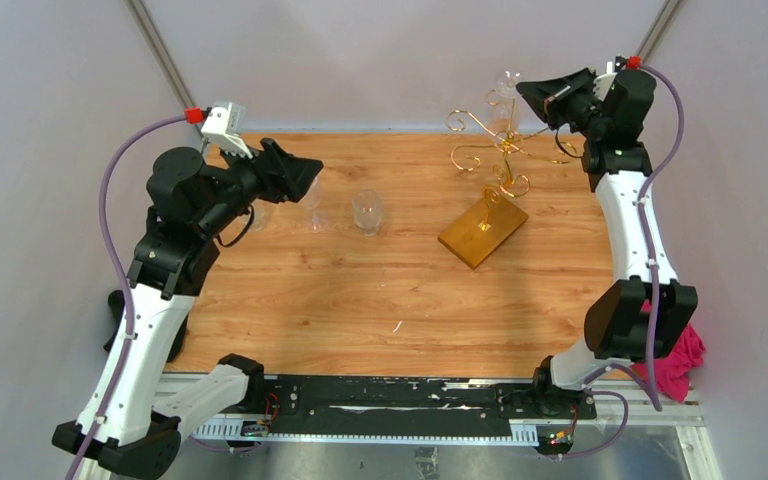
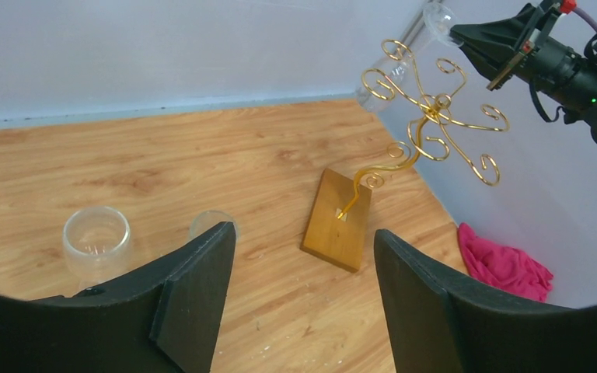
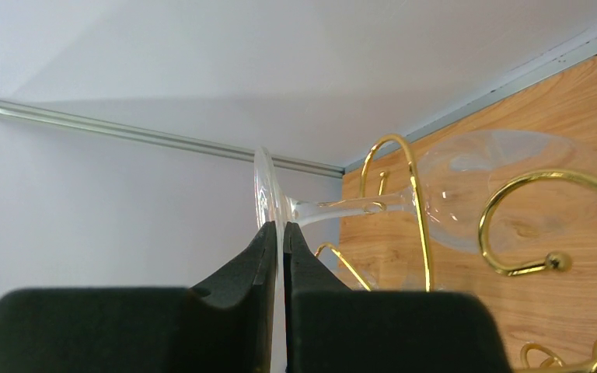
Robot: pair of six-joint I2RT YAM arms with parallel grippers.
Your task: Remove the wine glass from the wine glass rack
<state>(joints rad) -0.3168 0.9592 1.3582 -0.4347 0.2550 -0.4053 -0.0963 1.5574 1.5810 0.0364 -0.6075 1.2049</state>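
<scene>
Also near wine glass rack [image 1: 483, 235]: loose glass [image 1: 367, 212]

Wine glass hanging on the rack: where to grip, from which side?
Grip the foot of the wine glass, edge-on, from the end away from the bowl. It's a thin flat disc clear of the rack, whose gold curls crowd the stem and bowl. The right gripper is shut on it that way.
</scene>
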